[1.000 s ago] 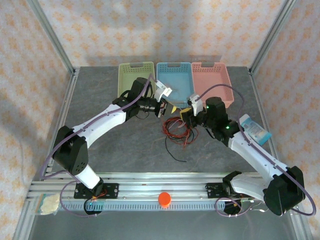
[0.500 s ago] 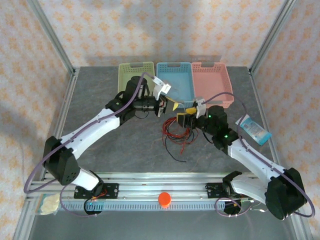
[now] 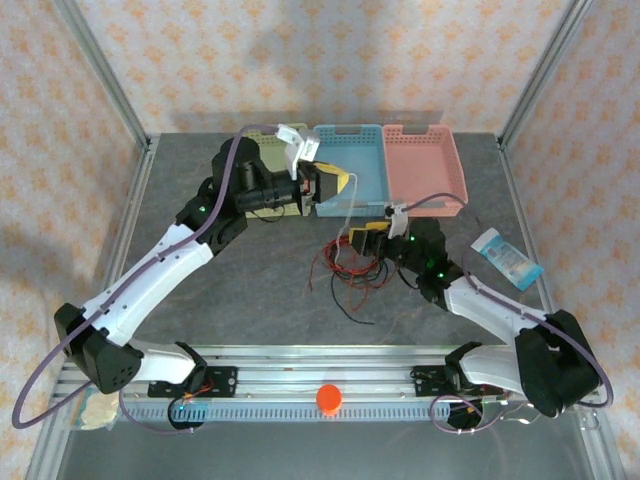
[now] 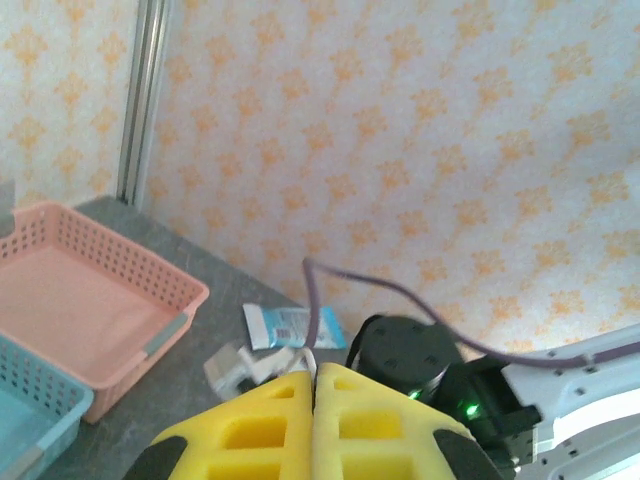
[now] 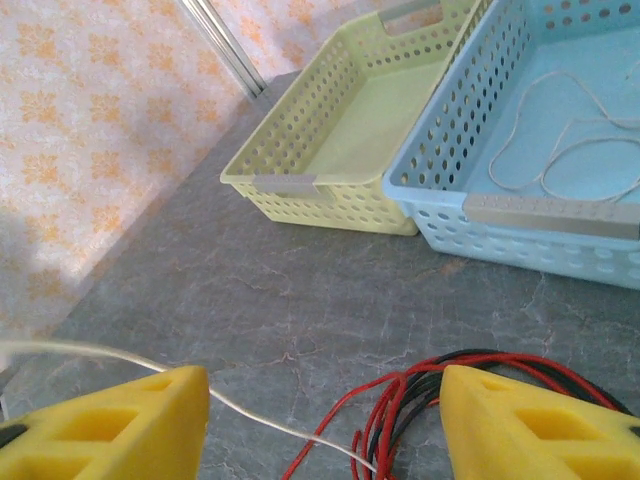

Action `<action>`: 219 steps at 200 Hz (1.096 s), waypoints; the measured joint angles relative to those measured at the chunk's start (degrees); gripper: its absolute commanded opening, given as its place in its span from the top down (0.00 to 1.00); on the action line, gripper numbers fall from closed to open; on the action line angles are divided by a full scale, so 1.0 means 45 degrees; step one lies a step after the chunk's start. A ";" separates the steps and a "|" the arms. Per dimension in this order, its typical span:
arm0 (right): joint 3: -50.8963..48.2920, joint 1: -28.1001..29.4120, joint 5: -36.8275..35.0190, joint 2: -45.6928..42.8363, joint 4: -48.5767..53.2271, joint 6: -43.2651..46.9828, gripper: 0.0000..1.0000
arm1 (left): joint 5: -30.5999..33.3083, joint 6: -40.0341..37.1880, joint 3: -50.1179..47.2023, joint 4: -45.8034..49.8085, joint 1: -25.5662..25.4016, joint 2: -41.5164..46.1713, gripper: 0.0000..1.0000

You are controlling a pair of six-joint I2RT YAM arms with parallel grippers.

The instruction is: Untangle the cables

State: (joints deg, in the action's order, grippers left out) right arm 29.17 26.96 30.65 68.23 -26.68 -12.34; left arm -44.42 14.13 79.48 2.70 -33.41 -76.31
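A tangle of red and black cables (image 3: 348, 268) lies on the grey table just in front of the baskets. My left gripper (image 3: 340, 181) is raised over the near left corner of the blue basket (image 3: 365, 135). It is shut on a whitish cable (image 3: 347, 210) that hangs down to the tangle; in the left wrist view the cable (image 4: 312, 358) comes out between the closed yellow fingers (image 4: 260, 425). My right gripper (image 3: 365, 235) stands open, well above the tangle's back edge. In its own view the whitish cable (image 5: 250, 415) crosses between its fingers and the red and black cables (image 5: 440, 395) lie by the right finger (image 5: 540, 425).
A yellow-green basket (image 5: 340, 130), the blue basket (image 5: 550, 215) with a whitish cable loop (image 5: 560, 140) in it, and a pink basket (image 3: 425, 165) line the back. A blue-white packet (image 3: 508, 258) lies at right. An orange knob (image 3: 328, 398) sits on the front rail.
My left arm has lifted and swung back toward the baskets, drawing the whitish cable up out of the tangle. My right gripper has opened and sunk slightly.
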 measured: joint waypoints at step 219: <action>-0.1715 0.0500 -0.1010 0.0209 -0.2108 -0.1909 0.36 | 0.4828 0.0520 0.5892 0.0884 0.0005 -0.1904 1.00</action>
State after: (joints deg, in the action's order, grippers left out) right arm 21.45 29.21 26.11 69.17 -36.16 -20.93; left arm -22.70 16.47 106.00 6.68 -33.39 -84.88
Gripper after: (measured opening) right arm 0.647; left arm 0.050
